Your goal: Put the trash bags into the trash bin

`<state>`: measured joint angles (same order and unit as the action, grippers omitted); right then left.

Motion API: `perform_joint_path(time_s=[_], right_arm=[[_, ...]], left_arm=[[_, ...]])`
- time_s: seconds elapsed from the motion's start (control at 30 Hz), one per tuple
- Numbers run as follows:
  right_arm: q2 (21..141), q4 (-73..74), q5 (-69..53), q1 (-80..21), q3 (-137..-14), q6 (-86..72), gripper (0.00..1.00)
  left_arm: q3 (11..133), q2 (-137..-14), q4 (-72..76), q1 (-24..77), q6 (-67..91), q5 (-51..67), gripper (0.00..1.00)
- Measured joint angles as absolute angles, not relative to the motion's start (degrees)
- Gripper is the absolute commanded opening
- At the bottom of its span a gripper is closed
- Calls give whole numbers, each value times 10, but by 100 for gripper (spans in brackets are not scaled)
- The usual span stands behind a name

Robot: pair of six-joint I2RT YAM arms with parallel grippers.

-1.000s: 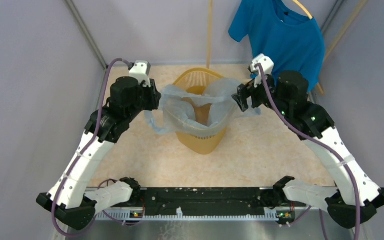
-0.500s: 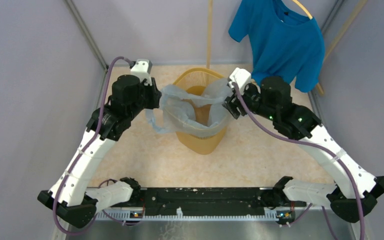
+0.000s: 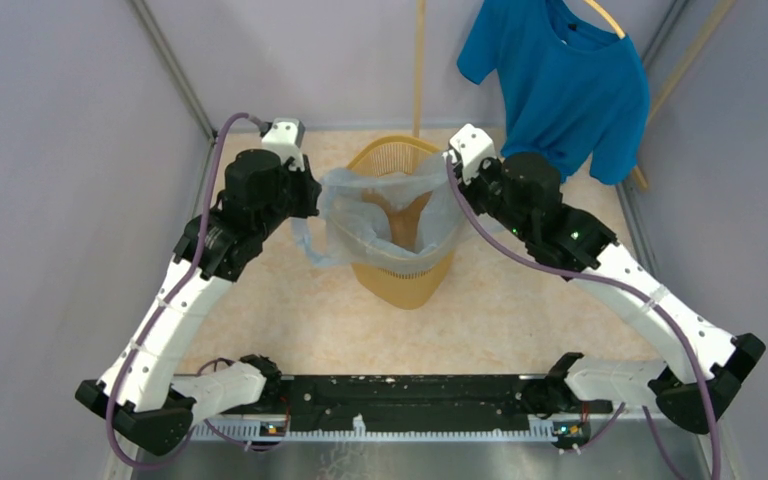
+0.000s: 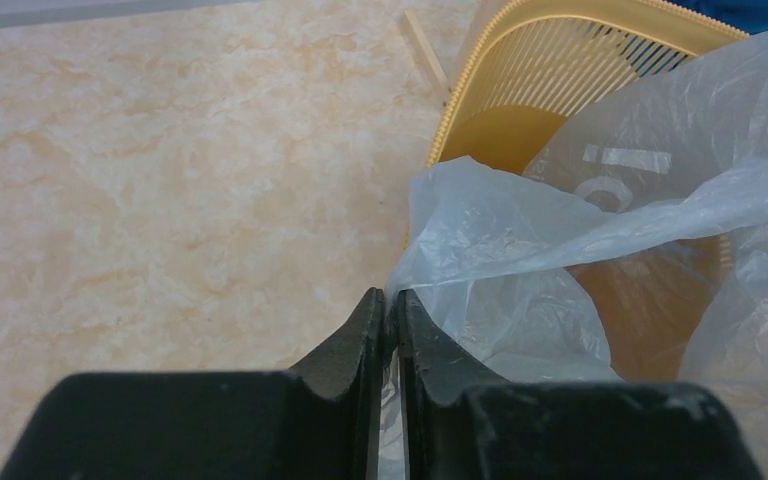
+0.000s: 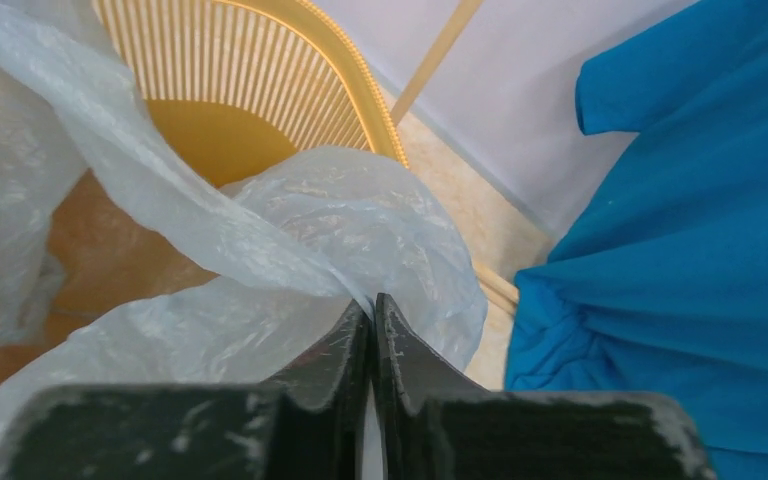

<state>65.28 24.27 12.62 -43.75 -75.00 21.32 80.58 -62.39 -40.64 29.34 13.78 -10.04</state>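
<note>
Left wrist view: the left hand point(image 4: 388, 305) is clamped on a fold of the trash bags point(image 4: 520, 225), draped just ahead over the trash bin point(image 4: 550, 65); the right hand point(image 5: 371, 312) pinches the opposite edge. The film looks light, limp and slippery, so bunched edges seem the best hold.

The top camera looks down from above and behind the arm bases over the whole beige marbled bench point(image 3: 520, 300). Each wrist camera peers at close range along its own fingers, past the left gripper point(image 4: 387, 300) or the right gripper point(image 5: 372, 305). All three views share the tall yellow-orange ribbed plastic bin point(image 3: 405, 285) and the pale blue crinkly film bag point(image 3: 360, 225).
</note>
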Motion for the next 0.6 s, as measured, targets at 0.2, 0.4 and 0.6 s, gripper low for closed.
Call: perform_joint_path(time_s=[0.2, 0.4, 0.6], right_arm=[[699, 228, 143, -429, -763, 178, 0], [781, 259, 63, -351, -844, 101, 0], [855, 309, -39, -285, -954, 18, 0]], left_arm=[[816, -643, -407, 293, 140, -110, 3], [842, -683, -407, 290, 140, -117, 0], [844, -710, -401, 268, 140, -108, 0]])
